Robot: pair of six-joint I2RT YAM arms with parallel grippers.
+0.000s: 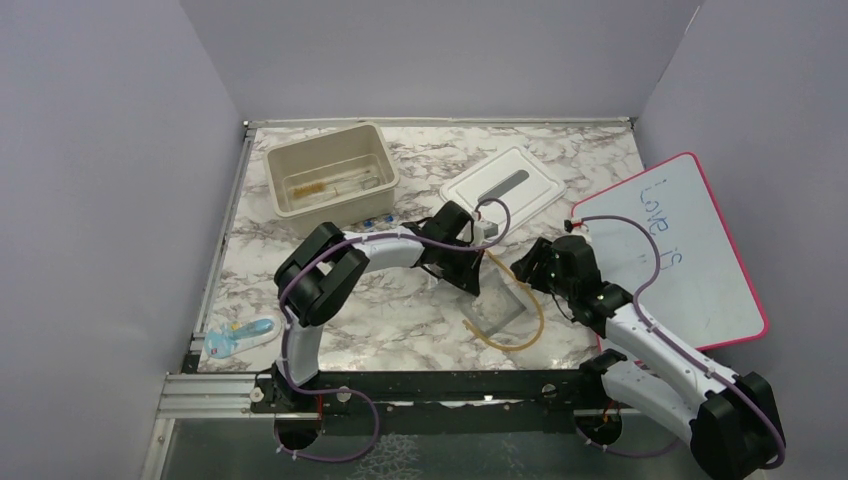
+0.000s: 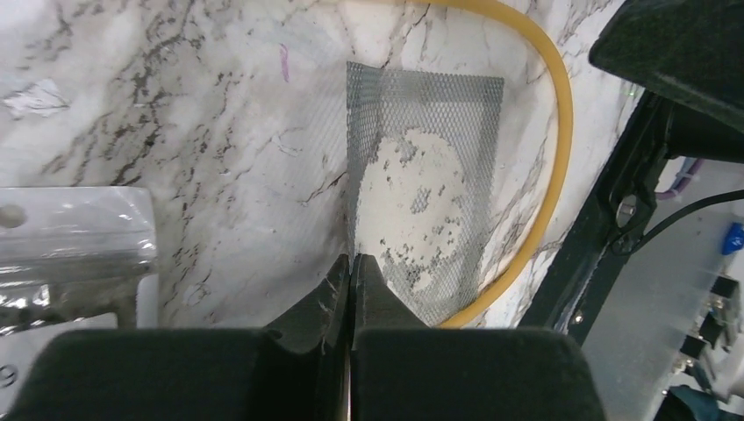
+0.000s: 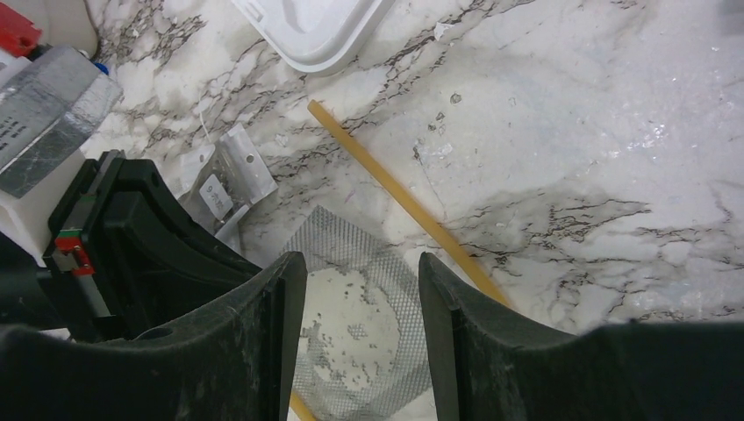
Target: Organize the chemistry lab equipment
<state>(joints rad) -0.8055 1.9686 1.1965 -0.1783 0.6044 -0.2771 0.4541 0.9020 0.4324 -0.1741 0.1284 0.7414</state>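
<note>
The square grey wire gauze point(image 2: 421, 175) lies inside the amber rubber tubing loop point(image 2: 554, 158) at mid-table. My left gripper point(image 2: 352, 261) is shut on the gauze's near edge, which runs straight into the closed jaws. From above, the gauze point(image 1: 503, 306) sits between both grippers, with the left gripper point(image 1: 470, 280) on its left. My right gripper point(image 3: 362, 272) hovers open just above the gauze point(image 3: 368, 329), nothing between its fingers. The tubing point(image 3: 395, 189) runs diagonally past it. A thin brown brush point(image 1: 320, 186) lies in the bin.
The beige bin point(image 1: 290, 160) stands at the back left, its white lid point(image 1: 505, 185) flat behind the grippers. The red-bordered whiteboard point(image 1: 690, 270) lies on the right. Tiny blue pieces point(image 1: 375, 220) sit by the bin, a clear packet point(image 3: 224, 180) beside my left gripper, and a pale blue tool point(image 1: 240, 338) at the front left.
</note>
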